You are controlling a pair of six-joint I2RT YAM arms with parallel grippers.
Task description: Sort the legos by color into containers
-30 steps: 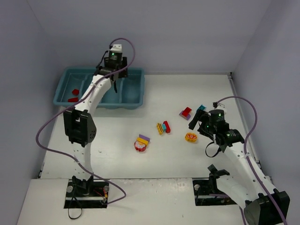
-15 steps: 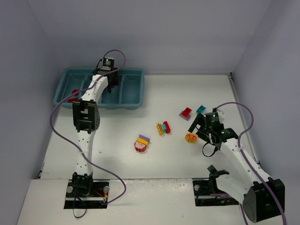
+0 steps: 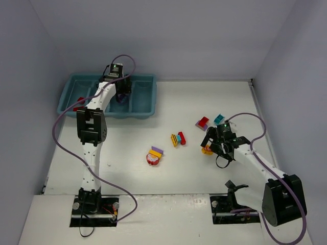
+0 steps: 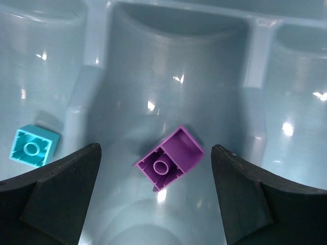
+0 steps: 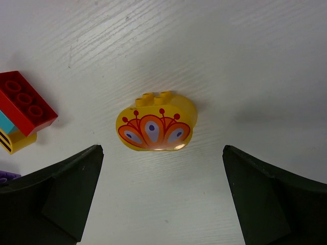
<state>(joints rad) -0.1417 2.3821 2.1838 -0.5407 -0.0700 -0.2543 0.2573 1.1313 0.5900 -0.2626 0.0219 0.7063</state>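
The teal-blue tray of containers stands at the back left. My left gripper hangs open inside one compartment. Below it a purple brick lies loose on the floor, between the fingers of the left gripper and touching neither. A teal brick lies in the compartment to its left. Red bricks lie at the tray's left end. My right gripper stands open over a yellow flower-painted piece, which lies just ahead of the right gripper's fingertips.
Other legos are loose on the white table: a red-and-purple pair, a teal brick, a yellow-teal-red stack and a red round piece topped with yellow and purple. Grey walls close in both sides.
My left gripper has opened and the purple brick now lies free in the tray. The right arm has moved in over the yellow piece.
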